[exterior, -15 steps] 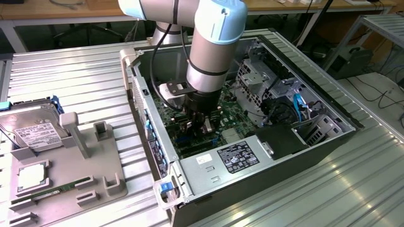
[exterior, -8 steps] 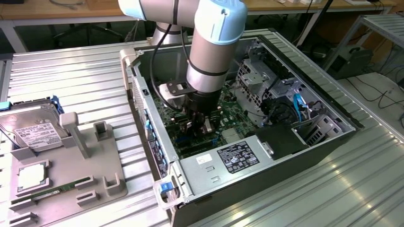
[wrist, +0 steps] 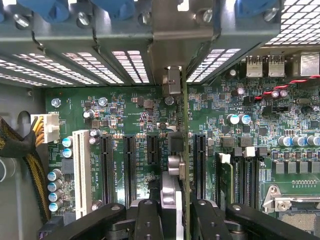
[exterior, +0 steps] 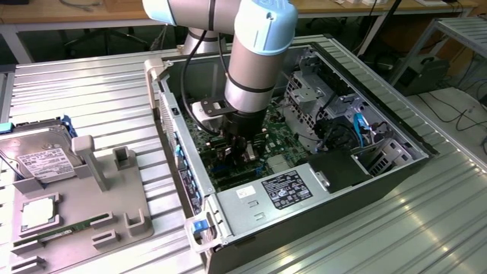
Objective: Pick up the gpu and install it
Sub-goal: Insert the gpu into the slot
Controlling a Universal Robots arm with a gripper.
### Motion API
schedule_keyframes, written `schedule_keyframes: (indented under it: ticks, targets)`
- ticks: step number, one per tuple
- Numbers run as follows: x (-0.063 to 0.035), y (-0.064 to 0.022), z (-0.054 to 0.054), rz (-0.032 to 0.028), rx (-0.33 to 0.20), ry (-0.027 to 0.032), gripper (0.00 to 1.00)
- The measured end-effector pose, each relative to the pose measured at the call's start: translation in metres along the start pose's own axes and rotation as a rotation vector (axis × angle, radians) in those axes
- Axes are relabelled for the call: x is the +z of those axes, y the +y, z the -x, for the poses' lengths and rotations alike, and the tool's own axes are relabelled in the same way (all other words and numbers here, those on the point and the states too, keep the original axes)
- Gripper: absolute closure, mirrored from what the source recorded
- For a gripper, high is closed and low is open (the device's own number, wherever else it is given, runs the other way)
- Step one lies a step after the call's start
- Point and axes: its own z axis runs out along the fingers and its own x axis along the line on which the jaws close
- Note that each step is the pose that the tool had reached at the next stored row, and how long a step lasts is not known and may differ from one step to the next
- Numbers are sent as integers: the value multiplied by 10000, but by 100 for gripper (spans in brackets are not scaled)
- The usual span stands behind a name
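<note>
A: 1 arm only. Start at the exterior view's left, what sits there?

B: A grey parts holder [exterior: 84, 188] on the ribbed metal worktop [exterior: 91, 85]. It carries a silver hard drive [exterior: 38, 160] with a white label, and near its front edge a thin green memory stick [exterior: 57, 233] lies flat.

A: And further toward the exterior view's right?

B: The open computer case [exterior: 343, 171], lying on its side with the power supply [exterior: 266, 197] along its near wall. The arm [exterior: 255, 57] reaches straight down into it, over the green motherboard [exterior: 278, 157].

A: Where is the gpu?

B: In the wrist view the gpu [wrist: 185, 150] stands on edge, seen as a thin green card running up from the hand [wrist: 177, 210] to the silver bracket end [wrist: 171, 81] at the case's rear slot wall. It sits between 2 black expansion slots [wrist: 152, 150], above the board.

A: State of the hand?

B: Its black fingers [wrist: 149, 220] are drawn in on either side of the card's near end, pinching the gpu.

A: Anything beside it?

B: A white slot [wrist: 81, 170] and a white power connector [wrist: 46, 127] with yellow and black wires, well off to one side of the card.
</note>
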Motion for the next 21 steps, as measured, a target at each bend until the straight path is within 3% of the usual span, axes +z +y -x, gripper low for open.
schedule_keyframes:
  ticks: [8,10,12,21]
  targets:
    - [-34,4,1,-16,5,-4,71]
    - [-54,2,1,-26,0,-5,58]
    - [-91,3,1,-35,-1,-3,58]
    - [-421,15,8,-139,1,-6,58]
